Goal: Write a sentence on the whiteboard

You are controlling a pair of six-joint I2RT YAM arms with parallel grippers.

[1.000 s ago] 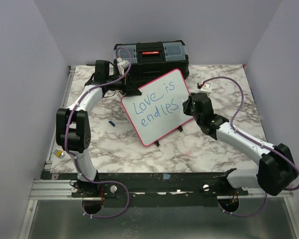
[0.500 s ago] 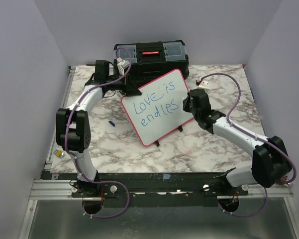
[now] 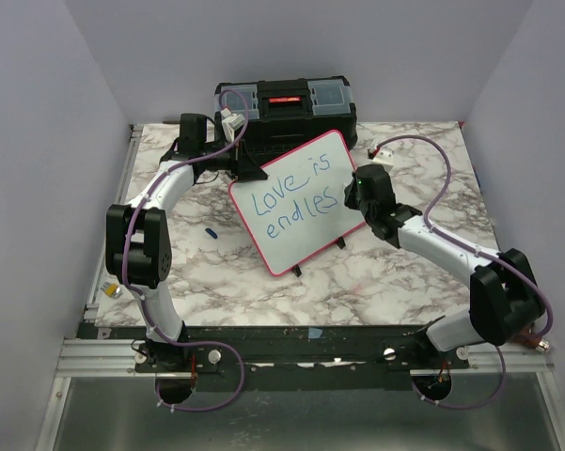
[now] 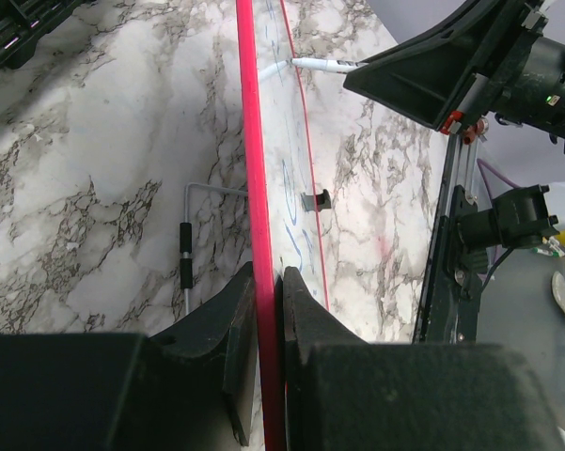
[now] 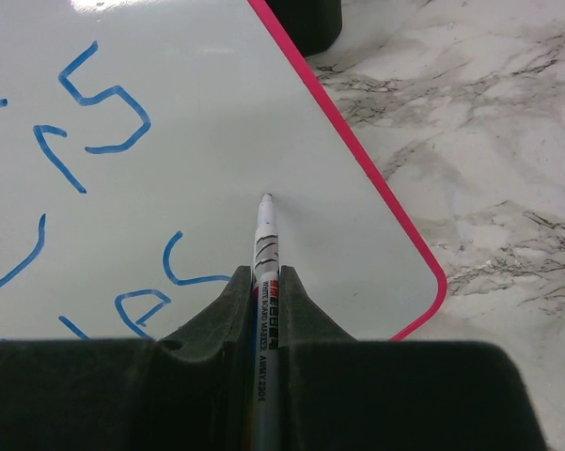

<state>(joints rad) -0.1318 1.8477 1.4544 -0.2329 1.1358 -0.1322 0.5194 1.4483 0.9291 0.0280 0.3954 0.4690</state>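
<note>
On my overhead view the left gripper (image 3: 243, 172) sits at the 10 o'clock corner of the whiteboard (image 3: 306, 246). Its wrist camera shows both fingers (image 4: 240, 329) pinched closed on the board's pink-red frame, one on each face. A small blue cap (image 3: 210, 231) lies on the marble table (image 3: 376, 277) at the board's 9 o'clock, apart from it.

The whiteboard stands mid-table on its black feet, rotated so its top edge climbs toward 2 o'clock, with the black toolbox (image 3: 284, 103) just behind it at 12 o'clock. The sentence (image 3: 296, 199) reads "Love is" in blue, with "endles" below it.

At the board's 3 o'clock the right gripper (image 3: 352, 195) faces the writing surface. From its wrist view I see the fingers clamped on a white marker (image 5: 265, 235), which sticks out toward 12 o'clock. The tip is over bare white just right of the last blue letter, and I cannot tell whether it touches the surface
</note>
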